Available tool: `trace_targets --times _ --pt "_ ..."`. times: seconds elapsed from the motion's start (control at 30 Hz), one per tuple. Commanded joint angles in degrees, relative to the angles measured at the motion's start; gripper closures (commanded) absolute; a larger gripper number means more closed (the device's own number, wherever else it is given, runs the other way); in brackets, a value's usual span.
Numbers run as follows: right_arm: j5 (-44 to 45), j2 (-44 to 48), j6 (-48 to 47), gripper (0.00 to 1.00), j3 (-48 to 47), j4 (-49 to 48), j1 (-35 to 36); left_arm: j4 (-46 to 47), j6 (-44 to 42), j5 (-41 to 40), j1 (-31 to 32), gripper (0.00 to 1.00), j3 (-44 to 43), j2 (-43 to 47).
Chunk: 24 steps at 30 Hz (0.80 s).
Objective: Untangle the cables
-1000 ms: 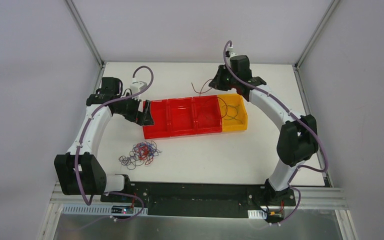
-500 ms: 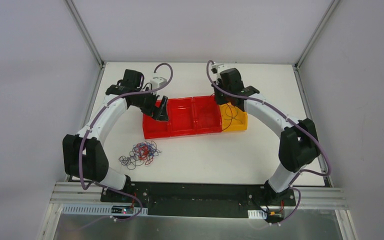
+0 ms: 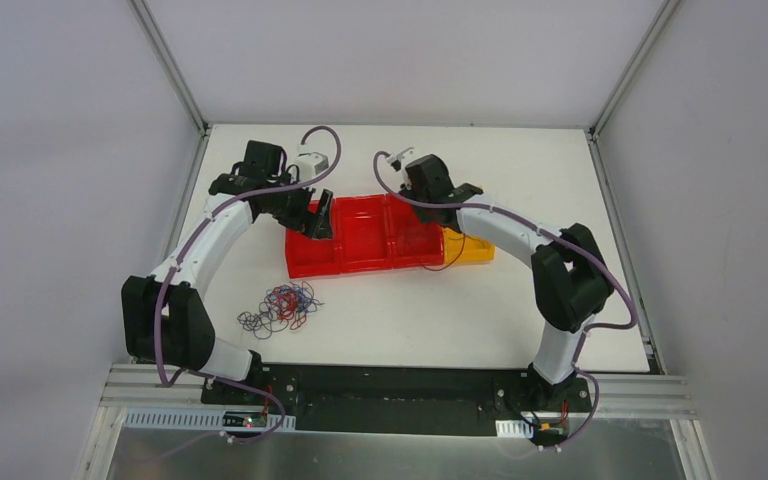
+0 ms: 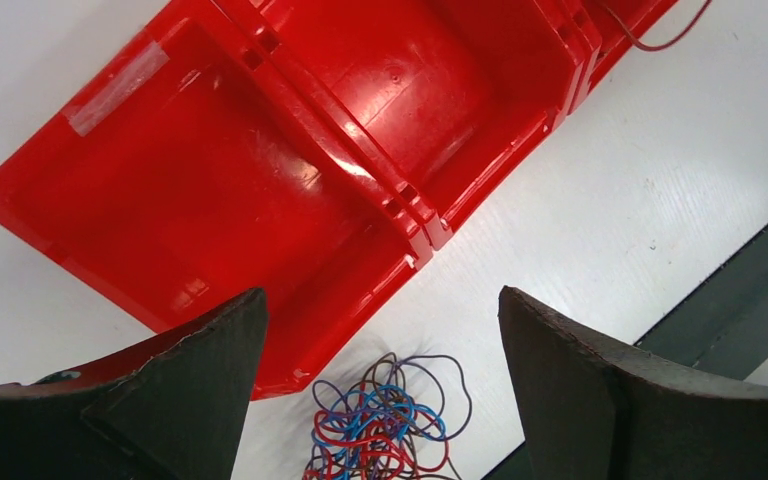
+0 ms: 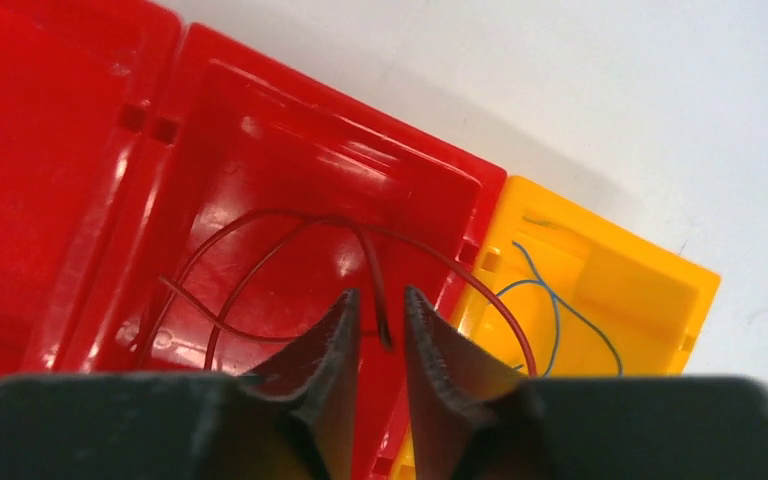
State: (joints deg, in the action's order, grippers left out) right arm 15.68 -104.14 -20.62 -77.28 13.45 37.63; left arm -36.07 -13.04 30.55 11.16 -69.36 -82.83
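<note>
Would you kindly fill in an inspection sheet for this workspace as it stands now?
Surface: white table, no spills seen.
Job's things: tangle of wires, red and blue, on the table in front of the red bins; one red wire in the red bin beside the yellow bin; one blue wire in the yellow bin.
Clutter: nothing seen.
Grippers: left gripper open and holding nothing, over the left-end red bin; right gripper opening to let go of the red wire.
Cables: purple hoses run along both arms, apart from the tangle.
Surroundings: grey walls, metal frame posts.
</note>
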Motion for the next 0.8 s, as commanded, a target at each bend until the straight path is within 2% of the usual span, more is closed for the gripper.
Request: trace_targets --times 0.0,0.07,0.27,0.4,0.53,0.77 --pt "0.8 1.3 0.3 0.63 -5.1 3.2 0.9 1.4 1.0 -2.3 -0.1 0.15 0.6 2.8" --pt "-1.4 3.7 1.4 0.53 -5.8 6.9 0.1 1.4 1.1 -2.5 -0.1 0.14 0.8 3.2" --pt "-15.9 12.0 7.4 0.46 -9.4 21.5 -6.5 1.4 1.6 -1.4 -0.2 0.14 1.4 3.8" --pt "-24.4 14.5 9.2 0.49 -6.6 29.6 -13.4 1.4 1.6 -1.1 -0.2 0.14 1.7 3.8" --pt "-31.2 13.2 9.0 0.54 -4.4 31.0 -19.3 1.4 1.3 -0.7 -0.2 0.14 2.0 3.9" --pt "-34.1 6.8 9.9 0.61 -6.7 27.6 -20.1 1.4 1.2 -0.6 -0.2 0.14 1.5 3.0"
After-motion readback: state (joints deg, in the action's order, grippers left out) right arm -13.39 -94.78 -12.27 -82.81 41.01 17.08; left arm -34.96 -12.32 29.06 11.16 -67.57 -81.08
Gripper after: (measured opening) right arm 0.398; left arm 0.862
